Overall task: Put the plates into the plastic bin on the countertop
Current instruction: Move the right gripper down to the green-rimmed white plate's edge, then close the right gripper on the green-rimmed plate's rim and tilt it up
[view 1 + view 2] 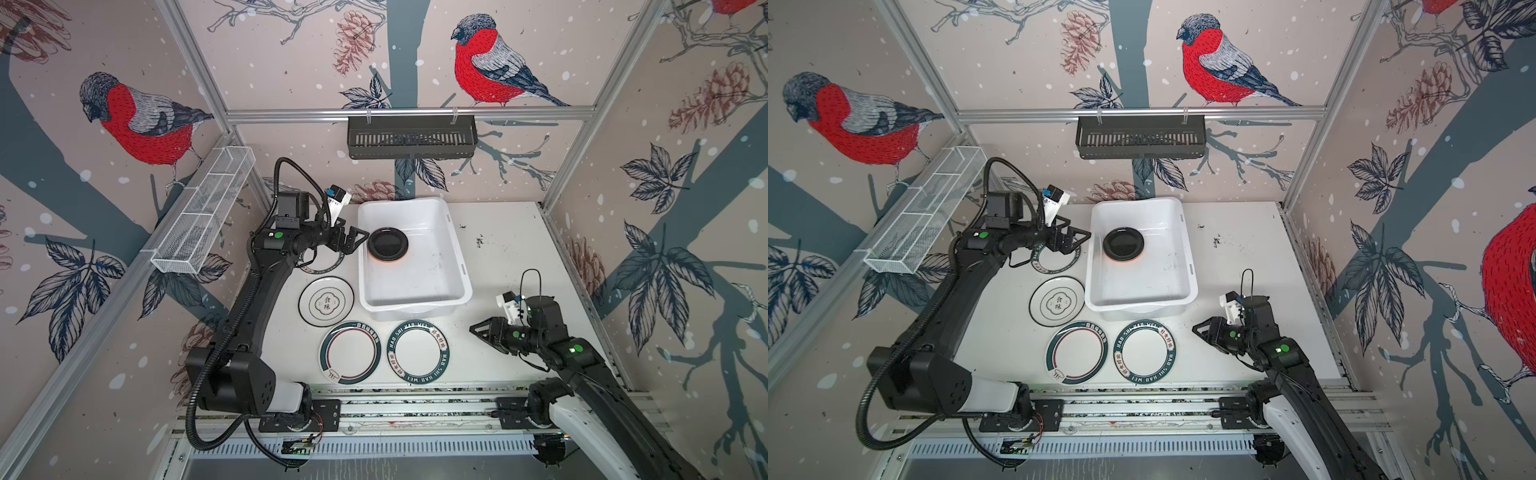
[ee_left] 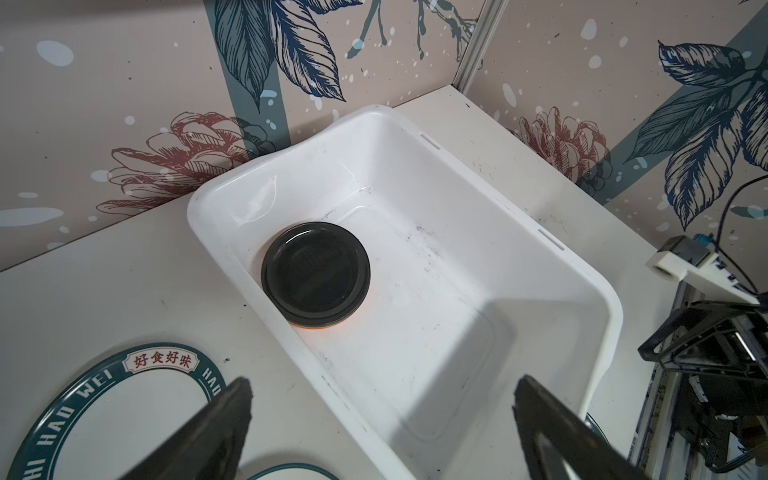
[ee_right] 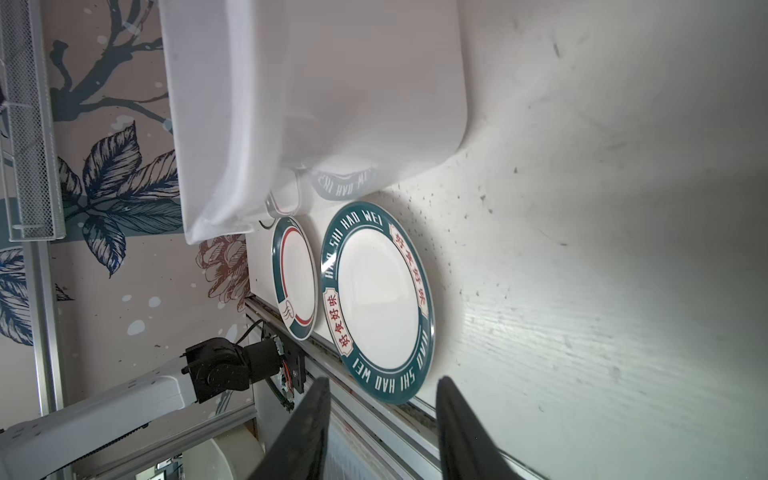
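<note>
Spread wide and empty, the left claw (image 1: 354,242) hovers just beside the plastic bin's (image 1: 457,257) left wall, above a half-hidden green-rimmed plate (image 1: 318,268). The right claw (image 1: 476,329), narrowly parted on nothing, hangs off the bin's front right corner. Three more plates lie by the bin: a character-marked plate (image 1: 326,300) to its left, a red-ringed plate (image 1: 350,352) and a lettered plate (image 1: 418,351) in front. Inside, a black plate (image 1: 388,244) tops an orange plate (image 2: 320,327). Open tabletop (image 1: 511,249) stretches to the bin's right.
</note>
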Motion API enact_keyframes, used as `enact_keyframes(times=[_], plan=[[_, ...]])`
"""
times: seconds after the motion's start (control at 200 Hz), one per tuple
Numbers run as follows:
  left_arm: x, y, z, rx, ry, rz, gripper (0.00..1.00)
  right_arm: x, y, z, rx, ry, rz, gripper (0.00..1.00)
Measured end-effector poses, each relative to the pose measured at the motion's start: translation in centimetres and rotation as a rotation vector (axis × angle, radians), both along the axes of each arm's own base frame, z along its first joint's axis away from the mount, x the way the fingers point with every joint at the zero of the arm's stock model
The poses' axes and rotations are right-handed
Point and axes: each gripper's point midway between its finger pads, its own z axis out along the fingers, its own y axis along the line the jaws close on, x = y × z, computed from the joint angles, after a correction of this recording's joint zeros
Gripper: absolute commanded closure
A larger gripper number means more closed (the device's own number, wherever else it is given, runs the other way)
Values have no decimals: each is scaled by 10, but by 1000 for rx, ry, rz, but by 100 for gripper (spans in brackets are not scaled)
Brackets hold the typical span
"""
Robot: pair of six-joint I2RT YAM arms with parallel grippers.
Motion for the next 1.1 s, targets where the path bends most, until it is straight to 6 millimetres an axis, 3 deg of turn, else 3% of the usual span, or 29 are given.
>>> enact_keyframes(times=[0.155, 0.39, 1.101], plan=[[-5, -2, 1, -9, -4, -17, 2, -17, 7, -32, 12, 89, 31, 56], [-12, -4, -3, -18, 3, -35, 2, -30, 24, -56, 40, 168, 73, 56], [-11, -10, 7, -62, -7, -46, 2, -26, 46, -76, 95, 187, 95, 59]])
